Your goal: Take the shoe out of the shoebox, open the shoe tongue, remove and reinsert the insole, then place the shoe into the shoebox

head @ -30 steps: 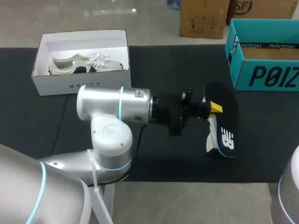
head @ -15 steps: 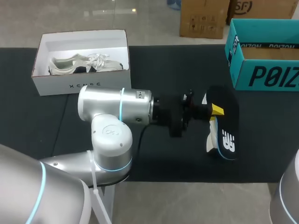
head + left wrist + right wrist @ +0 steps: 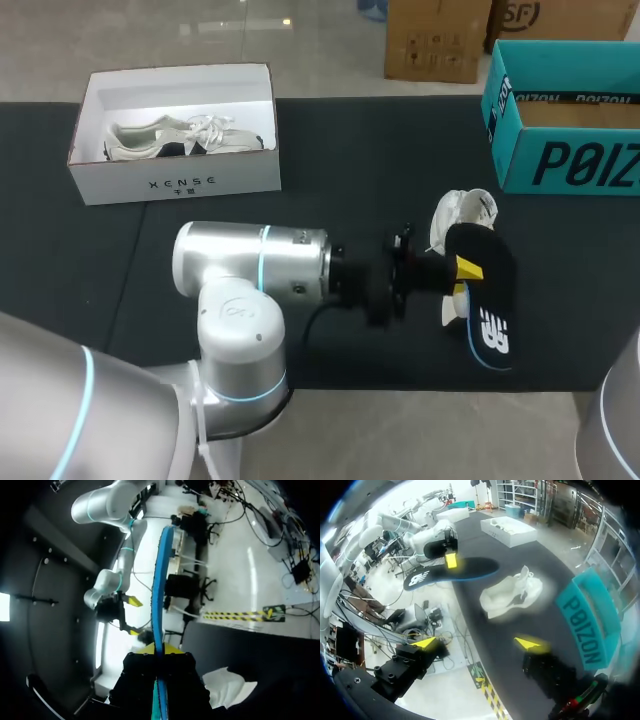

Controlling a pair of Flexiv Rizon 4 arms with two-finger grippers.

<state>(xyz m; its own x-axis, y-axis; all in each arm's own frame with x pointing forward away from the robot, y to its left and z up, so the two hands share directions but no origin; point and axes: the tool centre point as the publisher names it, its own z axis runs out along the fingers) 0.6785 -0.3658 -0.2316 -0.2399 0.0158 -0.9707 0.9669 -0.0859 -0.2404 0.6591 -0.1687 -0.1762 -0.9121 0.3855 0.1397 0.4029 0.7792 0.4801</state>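
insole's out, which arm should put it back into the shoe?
Left, most likely. The left gripper is shut on the black insole, which it holds close by the white shoe. The right gripper is open, empty and set back from the shoe; it might steady the shoe instead.

Matt black, cloth-like covering on the table [image 3: 330,150]. Smooth white cardboard for the white shoebox [image 3: 180,185], printed teal cardboard for the teal box [image 3: 565,160]. Soft off-white fabric on the shoe [image 3: 465,212]. Dull black top on the insole [image 3: 488,300], with a smoother blue edge. Satin silver metal shell on the left arm [image 3: 250,262]; matt black body and bright yellow, plastic-looking tips on the left gripper [image 3: 462,268].
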